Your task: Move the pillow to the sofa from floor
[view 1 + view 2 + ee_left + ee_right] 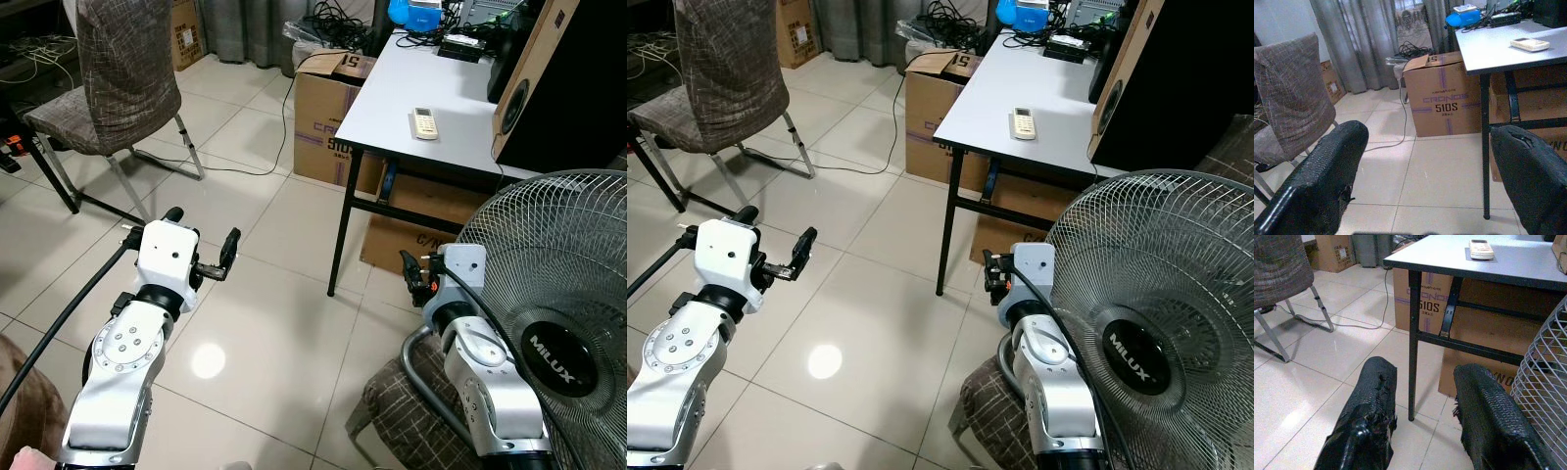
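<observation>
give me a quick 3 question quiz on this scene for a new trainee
1. True or false: the remote control lies on the white table.
2. Multiple choice: what stands under the table next to its front leg? A) a bucket B) a cardboard box C) a stool
3. Fill in: the big round thing close by the right gripper is a ____.

The left gripper hangs over bare floor tiles, fingers apart; the right gripper's fingers are apart too.

Key:
1. True
2. B
3. fan
</observation>
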Controlling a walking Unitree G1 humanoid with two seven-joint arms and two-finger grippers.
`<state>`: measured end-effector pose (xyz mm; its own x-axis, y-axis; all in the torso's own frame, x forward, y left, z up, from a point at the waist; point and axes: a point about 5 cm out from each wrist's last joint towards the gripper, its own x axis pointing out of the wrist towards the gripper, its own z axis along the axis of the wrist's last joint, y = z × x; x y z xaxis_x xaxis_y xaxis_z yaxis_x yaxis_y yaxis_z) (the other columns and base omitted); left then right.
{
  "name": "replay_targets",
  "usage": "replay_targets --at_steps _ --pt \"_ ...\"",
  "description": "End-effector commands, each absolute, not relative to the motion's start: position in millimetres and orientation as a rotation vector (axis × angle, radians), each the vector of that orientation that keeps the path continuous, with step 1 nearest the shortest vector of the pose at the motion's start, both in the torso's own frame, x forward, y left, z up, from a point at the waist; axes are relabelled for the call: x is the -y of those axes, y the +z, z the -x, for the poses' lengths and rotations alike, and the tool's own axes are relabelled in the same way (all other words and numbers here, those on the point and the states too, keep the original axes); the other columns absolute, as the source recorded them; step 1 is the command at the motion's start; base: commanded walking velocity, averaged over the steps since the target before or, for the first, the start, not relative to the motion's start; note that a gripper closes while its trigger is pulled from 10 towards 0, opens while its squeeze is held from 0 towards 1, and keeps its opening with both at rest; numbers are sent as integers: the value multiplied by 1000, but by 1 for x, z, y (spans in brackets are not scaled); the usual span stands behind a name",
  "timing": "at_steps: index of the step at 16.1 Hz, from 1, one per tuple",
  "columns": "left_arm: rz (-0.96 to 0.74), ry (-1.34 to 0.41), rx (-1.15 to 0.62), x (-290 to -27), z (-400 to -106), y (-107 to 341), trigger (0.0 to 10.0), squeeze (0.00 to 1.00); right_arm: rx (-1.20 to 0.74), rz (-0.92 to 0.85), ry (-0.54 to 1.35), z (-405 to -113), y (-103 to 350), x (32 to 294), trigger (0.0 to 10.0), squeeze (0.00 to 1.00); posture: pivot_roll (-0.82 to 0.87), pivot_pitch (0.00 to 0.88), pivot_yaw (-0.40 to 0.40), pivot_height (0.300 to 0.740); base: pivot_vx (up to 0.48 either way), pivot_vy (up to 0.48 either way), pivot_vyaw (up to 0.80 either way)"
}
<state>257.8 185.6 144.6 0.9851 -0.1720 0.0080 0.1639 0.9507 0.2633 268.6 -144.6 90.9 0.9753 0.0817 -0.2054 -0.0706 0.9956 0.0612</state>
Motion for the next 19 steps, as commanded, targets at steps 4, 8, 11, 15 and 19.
replay_targets --at_steps 4,8,11,15,19 --pt "-136 100 -126 -211 -242 138 10000 0 -141 -70 -12 -287 136 171 10000 0 32 0 -100 740 0 0 0" --pt "-271 45 -117 -225 -251 150 10000 0 -134 -55 102 -274 116 144 10000 1000 79 0 12 740 0 0 200" --pt "-279 -2 -129 -220 -251 150 10000 0 -105 -55 64 -267 113 144 10000 1000 69 0 54 740 0 0 800" --pt "-241 -66 -158 -213 -247 146 10000 0 -147 -109 120 -246 109 129 10000 1000 29 0 101 740 0 0 800" --pt "-182 -30 -144 -208 -247 141 10000 0 -170 -119 153 -253 111 129 10000 1000 34 0 47 740 0 0 800"
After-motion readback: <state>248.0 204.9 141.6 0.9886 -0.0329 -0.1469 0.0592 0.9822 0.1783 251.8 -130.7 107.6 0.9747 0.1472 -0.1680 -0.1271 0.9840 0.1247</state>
